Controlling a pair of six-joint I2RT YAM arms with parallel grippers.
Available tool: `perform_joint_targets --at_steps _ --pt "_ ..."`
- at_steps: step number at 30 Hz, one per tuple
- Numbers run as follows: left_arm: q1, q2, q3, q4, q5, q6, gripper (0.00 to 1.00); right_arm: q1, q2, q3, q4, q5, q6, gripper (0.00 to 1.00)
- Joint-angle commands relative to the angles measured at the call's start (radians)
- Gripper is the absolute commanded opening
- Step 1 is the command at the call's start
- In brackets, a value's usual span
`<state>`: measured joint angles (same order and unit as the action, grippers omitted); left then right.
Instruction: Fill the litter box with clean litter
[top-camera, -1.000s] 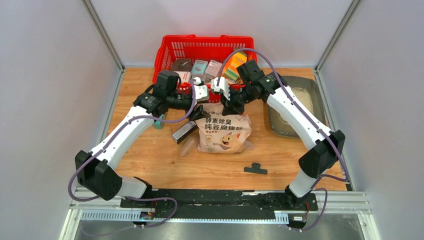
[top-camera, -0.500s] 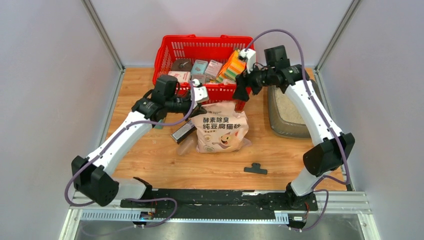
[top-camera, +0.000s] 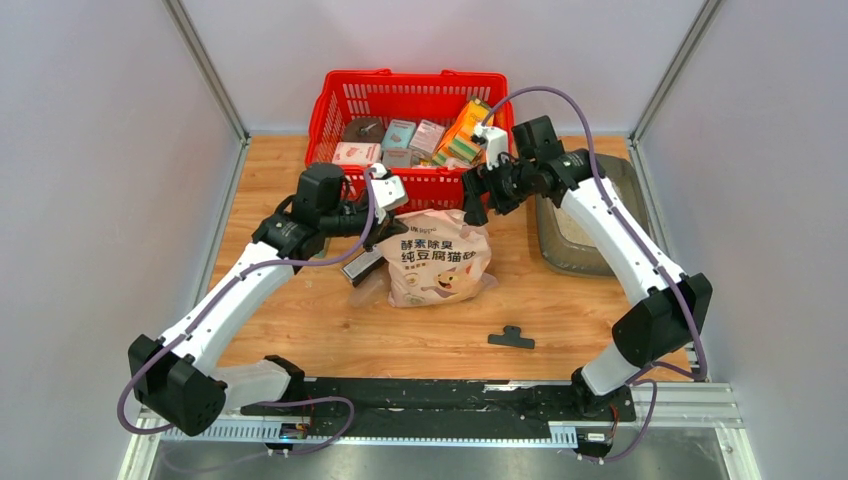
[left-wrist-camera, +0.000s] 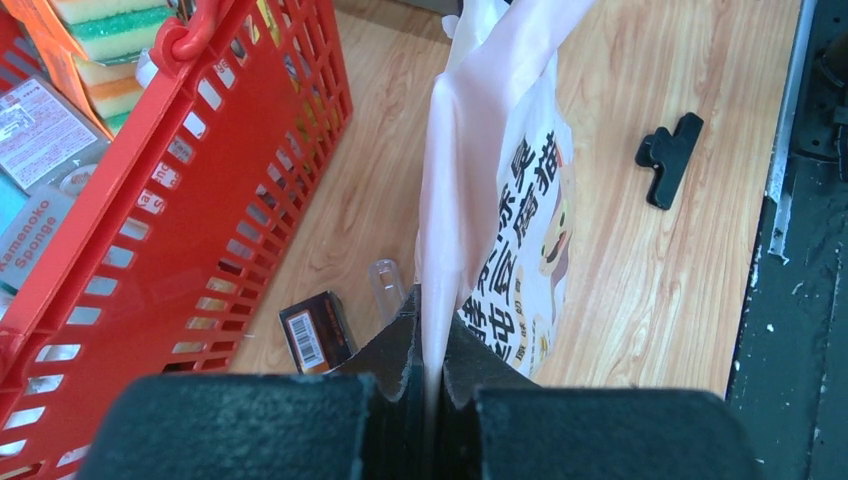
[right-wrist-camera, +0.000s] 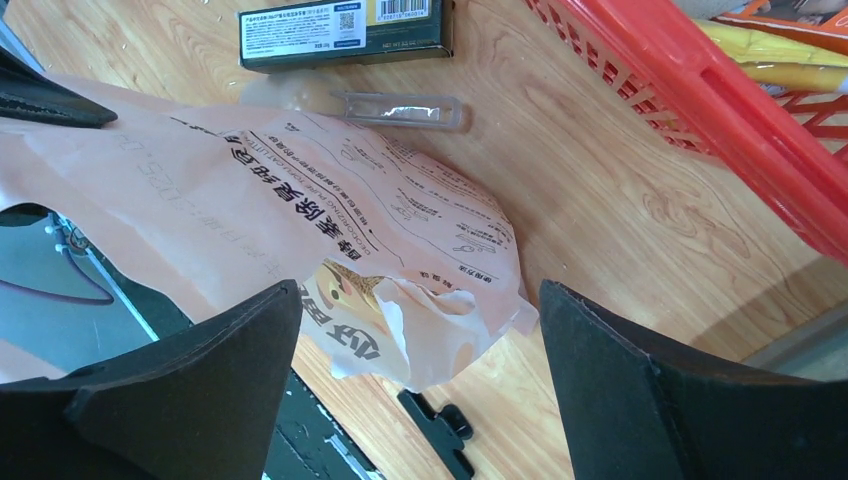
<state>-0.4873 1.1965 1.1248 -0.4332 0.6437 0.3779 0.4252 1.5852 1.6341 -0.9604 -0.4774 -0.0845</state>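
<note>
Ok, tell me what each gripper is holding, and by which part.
The left gripper is shut on the litter bag, pinching the flat film at its upper edge. The right gripper is open above the bag, holding nothing.

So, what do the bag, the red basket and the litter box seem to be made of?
bag: probably thin plastic film or coated paper, matte pinkish-cream. It creases softly, and one edge looks torn in the right wrist view.
red basket: rigid moulded plastic, fairly glossy, going by the slotted walls with highlights.
litter box: likely hard plastic, dull grey-brown, with a smooth rounded rim.
</note>
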Motion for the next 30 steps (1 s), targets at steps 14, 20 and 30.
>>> perform_joint_targets --at_steps 14,20,30 --pt "0.006 -0.086 -0.002 0.165 0.007 -0.062 0.0 0.049 -0.06 -0.14 -0.014 0.094 0.114 0.92" --pt "0.006 -0.084 0.007 0.191 0.007 -0.082 0.0 0.073 0.014 -0.099 0.003 0.293 0.259 0.94" --pt "0.006 -0.106 -0.003 0.234 -0.039 -0.043 0.0 -0.012 -0.011 -0.017 -0.11 0.583 0.183 0.96"
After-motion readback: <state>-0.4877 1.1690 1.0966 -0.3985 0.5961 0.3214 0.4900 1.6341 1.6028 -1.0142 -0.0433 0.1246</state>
